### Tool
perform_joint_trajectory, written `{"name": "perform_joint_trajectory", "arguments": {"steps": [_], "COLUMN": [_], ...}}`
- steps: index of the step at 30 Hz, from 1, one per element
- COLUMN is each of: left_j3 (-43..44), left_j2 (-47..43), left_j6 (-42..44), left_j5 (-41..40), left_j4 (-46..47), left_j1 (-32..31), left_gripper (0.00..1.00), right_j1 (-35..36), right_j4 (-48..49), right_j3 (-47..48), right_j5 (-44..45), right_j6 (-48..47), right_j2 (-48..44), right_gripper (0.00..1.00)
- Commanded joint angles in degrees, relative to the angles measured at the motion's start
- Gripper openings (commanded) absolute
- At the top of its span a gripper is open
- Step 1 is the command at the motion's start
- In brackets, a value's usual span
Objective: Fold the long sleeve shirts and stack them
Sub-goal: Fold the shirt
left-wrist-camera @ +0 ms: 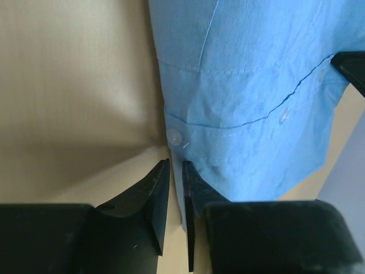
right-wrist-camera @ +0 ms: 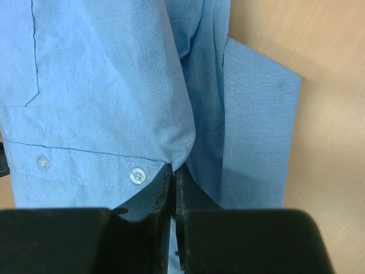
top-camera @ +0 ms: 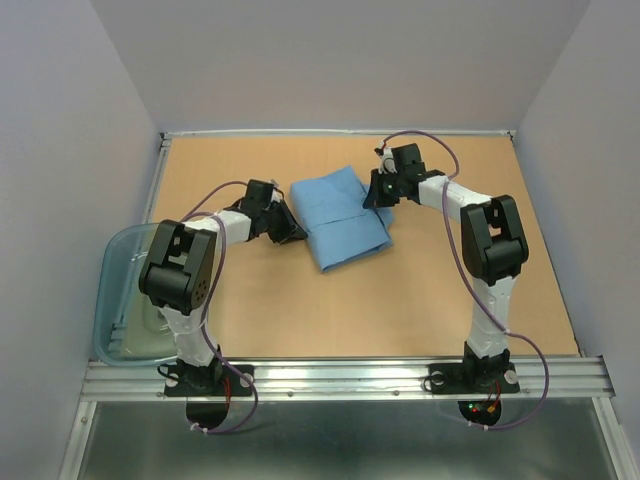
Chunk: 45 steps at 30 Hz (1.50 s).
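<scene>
Your left gripper (left-wrist-camera: pixel 175 164), nearer, has jaws almost together at the left hem of the shirt (top-camera: pixel 338 215), grip uncertain; the right gripper (right-wrist-camera: pixel 173 170) is clamped on its far right edge, shirt on the table (top-camera: pixel 260 310) between them, long axis near-to-far.

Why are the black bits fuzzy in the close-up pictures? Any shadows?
Left wrist view: the black left hand is too near the lens, so blurry; a soft shadow darkens the tan table beside the light blue cloth shirt. Right wrist view: the black right hand blurs likewise. Top view: evenly lit.
</scene>
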Motion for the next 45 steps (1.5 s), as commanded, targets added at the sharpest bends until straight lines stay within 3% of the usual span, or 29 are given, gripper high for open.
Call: {"name": "perform_joint_trajectory", "arguments": {"steps": [1,8,12,24,32,36,37,40,44,45], "left_j3": [3.52,2.12,2.55,1.5,1.85,2.73,3.17,4.48,6.94,7.65], "left_j2": [2.78,4.9,7.45,8.07,8.77,7.55,6.76,5.26,0.18,-0.8], "left_j6": [-0.94,-2.52,-3.13,-1.91,-1.38,-1.11,-1.11,-0.76,-0.33,-0.06], "left_j5": [-0.2,-1.43,-3.27,-6.26,-5.65,-5.12,-4.68,-3.63,-2.92,-3.1], "left_j4": [1.47,3.41,1.3,-2.21,-2.22,-2.22,-3.44,-4.06,-6.16,-7.04], "left_j1": [-0.39,-0.57,-0.66,-0.66,-0.74,-1.53,-1.71,-2.33,-3.56,-3.91], "left_gripper": [0.25,0.24,0.1,0.07,0.07,0.08,0.08,0.11,0.15,0.16], "right_j1": [-0.54,-0.53,-0.53,-0.45,-3.26,-3.44,-3.44,-3.44,-3.44,-3.44], "right_j4": [0.24,0.24,0.07,-1.43,-1.87,-1.95,-1.87,-1.95,-2.31,-2.48], "right_j3": [3.43,2.64,2.64,3.25,3.78,3.87,3.78,3.61,2.91,2.56], "right_j5": [-0.79,1.4,1.67,4.92,2.9,3.25,3.34,3.43,9.47,10.19], "right_j6": [-0.77,-1.47,-1.38,-2.0,-2.0,-2.17,-1.83,-1.21,0.11,0.29], "right_j2": [-1.18,-1.36,-1.89,-6.89,-3.74,-1.01,-0.75,-2.06,-7.59,-10.21], "right_gripper": [0.01,0.01,0.01,0.01,0.03,0.14,0.23,0.35,0.62,0.64]}}
